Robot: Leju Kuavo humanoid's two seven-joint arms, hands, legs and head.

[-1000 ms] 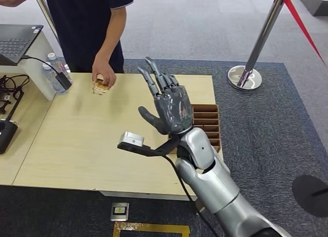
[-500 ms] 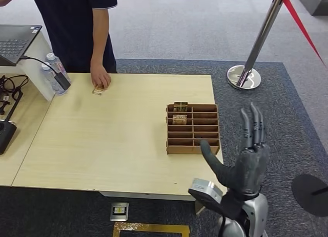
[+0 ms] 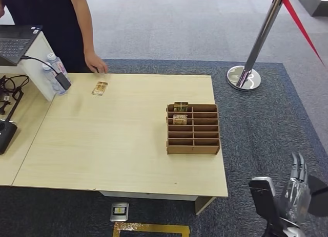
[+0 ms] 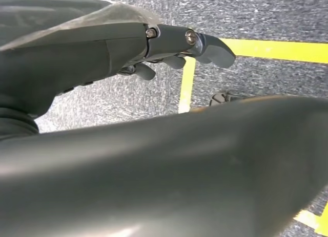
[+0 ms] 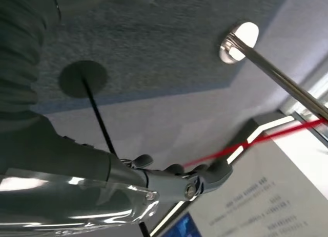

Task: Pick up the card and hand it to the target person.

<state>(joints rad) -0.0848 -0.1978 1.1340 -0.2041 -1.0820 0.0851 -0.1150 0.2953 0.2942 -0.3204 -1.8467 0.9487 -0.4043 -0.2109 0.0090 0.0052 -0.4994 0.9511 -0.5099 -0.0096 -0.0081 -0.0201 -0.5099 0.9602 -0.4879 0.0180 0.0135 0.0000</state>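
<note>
Card: on table at 11 o'clock, beside person's hand. Right hand: spread, empty, off table at 4 o'clock.

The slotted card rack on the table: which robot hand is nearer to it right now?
Right. The right robot hand is off the table's near right corner, low over the carpet, well clear of the slotted card rack. The left robot hand hangs over the floor's yellow tape, rack nowhere near.
</note>
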